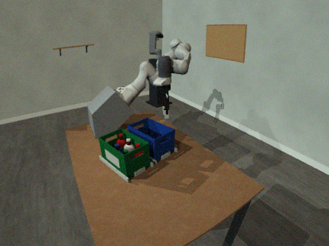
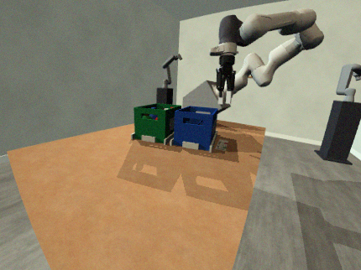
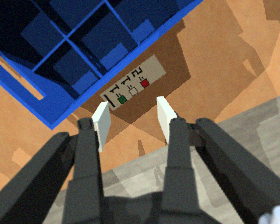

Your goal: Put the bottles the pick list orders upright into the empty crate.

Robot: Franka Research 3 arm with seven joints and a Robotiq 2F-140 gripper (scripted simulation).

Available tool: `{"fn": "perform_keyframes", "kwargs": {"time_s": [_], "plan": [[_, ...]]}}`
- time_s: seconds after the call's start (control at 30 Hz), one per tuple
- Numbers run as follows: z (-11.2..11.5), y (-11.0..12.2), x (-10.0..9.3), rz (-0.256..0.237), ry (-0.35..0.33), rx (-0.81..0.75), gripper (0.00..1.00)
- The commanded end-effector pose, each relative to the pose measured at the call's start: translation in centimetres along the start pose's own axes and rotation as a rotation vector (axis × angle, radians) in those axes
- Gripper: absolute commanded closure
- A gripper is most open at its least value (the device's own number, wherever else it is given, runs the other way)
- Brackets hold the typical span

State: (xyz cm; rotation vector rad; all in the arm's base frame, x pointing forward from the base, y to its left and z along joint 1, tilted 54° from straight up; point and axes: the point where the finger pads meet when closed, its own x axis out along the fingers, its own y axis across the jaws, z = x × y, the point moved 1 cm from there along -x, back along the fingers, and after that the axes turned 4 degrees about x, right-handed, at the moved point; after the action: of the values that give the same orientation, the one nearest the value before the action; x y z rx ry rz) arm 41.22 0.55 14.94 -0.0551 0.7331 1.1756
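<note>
Open tool (image 1: 166, 114) (image 2: 225, 99) (image 3: 133, 110) above the table, near 1 blue crate (image 1: 154, 140) (image 2: 195, 129) (image 3: 65, 116).

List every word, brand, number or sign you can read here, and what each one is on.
"1", beside a green bottle mark: first line under the black bar on the paper strip.
"1", beside a white bottle mark: second line, same strip.
"2", beside a red bottle mark: third line, same strip.
White panel on the green crate: no readable text.
Bottles: too small to read any print.
No words or brands readable.
</note>
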Motion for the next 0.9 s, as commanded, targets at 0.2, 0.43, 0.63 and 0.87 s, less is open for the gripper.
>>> {"fn": "perform_keyframes", "kwargs": {"time_s": [0.2,0.43,0.63,0.87], "plan": [[0.0,-0.12,-0.11,-0.008,0.002,0.231,0.62],[0.0,-0.12,-0.11,-0.01,0.001,0.345,0.62],[0.0,-0.12,-0.11,-0.012,0.001,0.433,0.62],[0.01,-0.12,-0.11,-0.015,0.002,0.531,0.62]]}}
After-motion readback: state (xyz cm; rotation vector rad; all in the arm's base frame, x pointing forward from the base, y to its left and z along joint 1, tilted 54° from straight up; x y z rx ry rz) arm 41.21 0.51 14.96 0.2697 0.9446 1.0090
